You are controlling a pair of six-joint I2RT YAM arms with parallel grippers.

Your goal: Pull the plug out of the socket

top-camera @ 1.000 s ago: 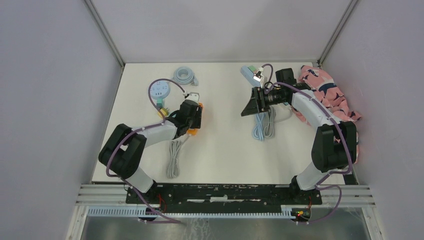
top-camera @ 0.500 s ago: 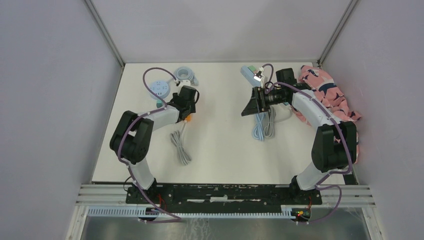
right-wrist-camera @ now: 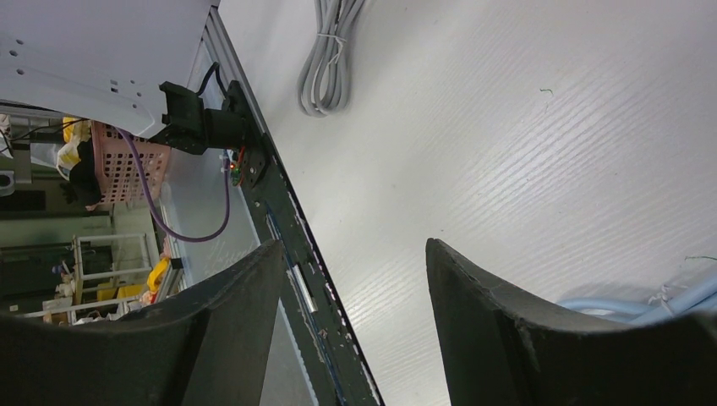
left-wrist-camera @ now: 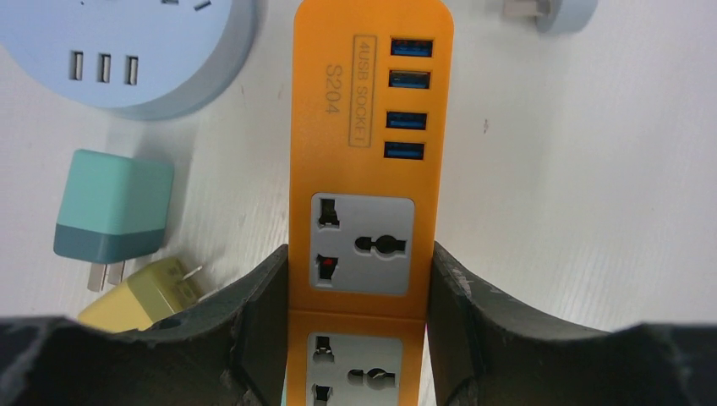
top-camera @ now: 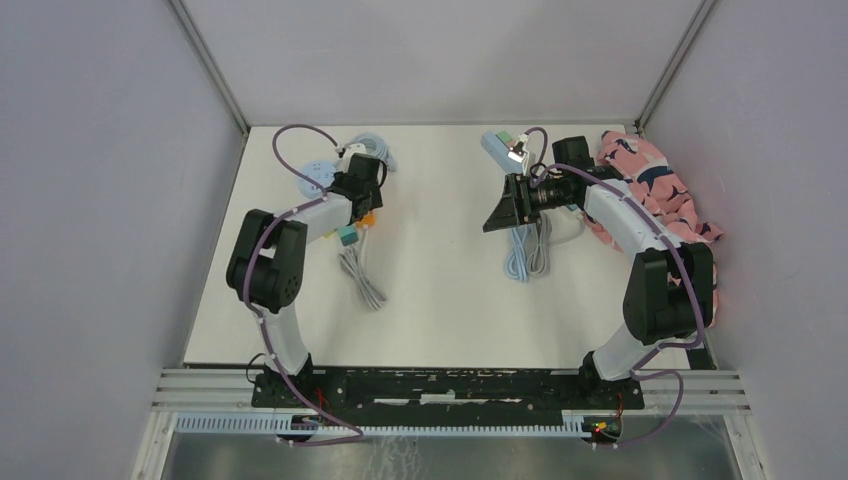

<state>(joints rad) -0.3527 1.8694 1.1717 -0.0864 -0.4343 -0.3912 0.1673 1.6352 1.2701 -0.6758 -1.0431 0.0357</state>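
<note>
Orange plastic marks the task's socket: a power strip point(left-wrist-camera: 372, 93) with four USB ports and universal outlets, held over the white table point(left-wrist-camera: 592, 169) at the left-centre. Far left in the left wrist view sits a round pale-blue socket hub point(left-wrist-camera: 152, 51). Below it lie a teal plug point(left-wrist-camera: 110, 211) and a yellow plug point(left-wrist-camera: 144, 296), both loose on the table with their prongs bare, just beside the strip but not in it. The left gripper point(left-wrist-camera: 359, 254) clasps the strip, one finger against each long edge. The two outlets that show are vacant; the rest of the strip, beneath the wrist, is hidden. To the right, the right gripper point(right-wrist-camera: 355, 249) hangs above the table with its jaws apart and nothing between them, near a light-blue cable point(right-wrist-camera: 643, 304).

Step in hand, as judged: the plugs appear already out, and the left arm holds the freed socket. The next move probably calls for lowering the strip flat, parting the fingers and lifting clear without nudging the loose plugs. Whether a plug remains in the hidden portion cannot be told.
</note>
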